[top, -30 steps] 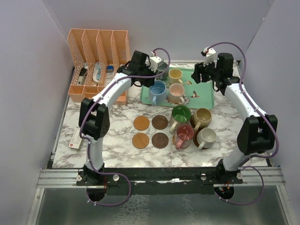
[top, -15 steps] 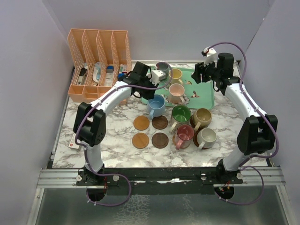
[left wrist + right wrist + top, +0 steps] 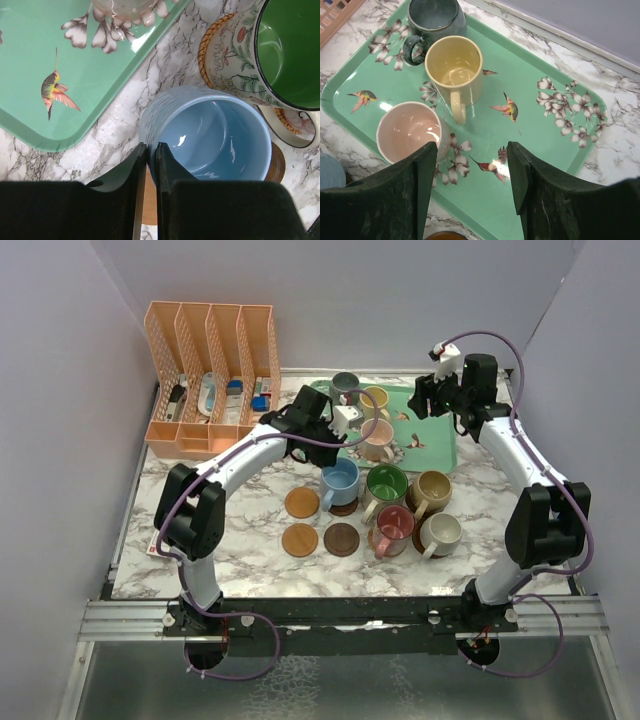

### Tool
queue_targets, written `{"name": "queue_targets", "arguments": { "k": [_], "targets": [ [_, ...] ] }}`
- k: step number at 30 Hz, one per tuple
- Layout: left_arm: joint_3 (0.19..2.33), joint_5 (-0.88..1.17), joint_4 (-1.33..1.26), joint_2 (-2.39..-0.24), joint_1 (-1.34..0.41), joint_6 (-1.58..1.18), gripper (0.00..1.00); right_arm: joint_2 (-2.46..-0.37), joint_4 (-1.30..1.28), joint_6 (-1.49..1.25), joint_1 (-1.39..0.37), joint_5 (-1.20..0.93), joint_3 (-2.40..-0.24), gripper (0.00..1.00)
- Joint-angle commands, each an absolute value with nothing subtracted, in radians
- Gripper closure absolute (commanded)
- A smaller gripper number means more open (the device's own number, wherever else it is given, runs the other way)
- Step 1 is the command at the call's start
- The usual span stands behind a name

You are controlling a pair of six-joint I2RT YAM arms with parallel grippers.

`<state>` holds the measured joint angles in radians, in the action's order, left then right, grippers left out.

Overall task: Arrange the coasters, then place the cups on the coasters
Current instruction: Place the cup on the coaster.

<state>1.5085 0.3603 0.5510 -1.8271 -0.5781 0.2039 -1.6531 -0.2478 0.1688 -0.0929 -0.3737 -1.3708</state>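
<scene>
My left gripper (image 3: 332, 455) (image 3: 151, 150) is shut on the rim of the blue cup (image 3: 340, 481) (image 3: 215, 135), one finger inside and one outside. The cup sits over the back edge of a dark brown coaster (image 3: 345, 507) (image 3: 277, 162); I cannot tell whether it rests on it. Two orange coasters (image 3: 301, 503) (image 3: 299, 539) and another dark one (image 3: 341, 539) lie bare. The green (image 3: 386, 485), tan (image 3: 432, 490), dark red (image 3: 394, 528) and cream cups (image 3: 440, 533) stand on coasters. My right gripper (image 3: 432, 400) (image 3: 472, 165) hangs open over the tray (image 3: 545, 140), near the pink (image 3: 410, 132), yellow (image 3: 454, 65) and grey cups (image 3: 435, 17).
An orange file organiser (image 3: 210, 370) with small items stands at the back left. A white card (image 3: 160, 540) lies near the table's left edge. The teal floral tray (image 3: 430, 435) takes up the back middle.
My left arm has carried the blue cup off the tray and forward to the coasters. The right arm has not moved.
</scene>
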Motion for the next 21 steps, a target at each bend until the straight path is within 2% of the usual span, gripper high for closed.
{"name": "queue_targets", "arguments": {
  "k": [1,21],
  "targets": [
    [1.514,0.44,0.496,-1.809,-0.584,0.239,1.0,-1.666,-0.235,0.166,-0.086,-0.401,-1.365,0.42],
    [1.476,0.387,0.446,-1.841,-0.609,0.167,1.0,-1.674,-0.243,0.174,-0.082,-0.406,-1.367,0.42]
  ]
}}
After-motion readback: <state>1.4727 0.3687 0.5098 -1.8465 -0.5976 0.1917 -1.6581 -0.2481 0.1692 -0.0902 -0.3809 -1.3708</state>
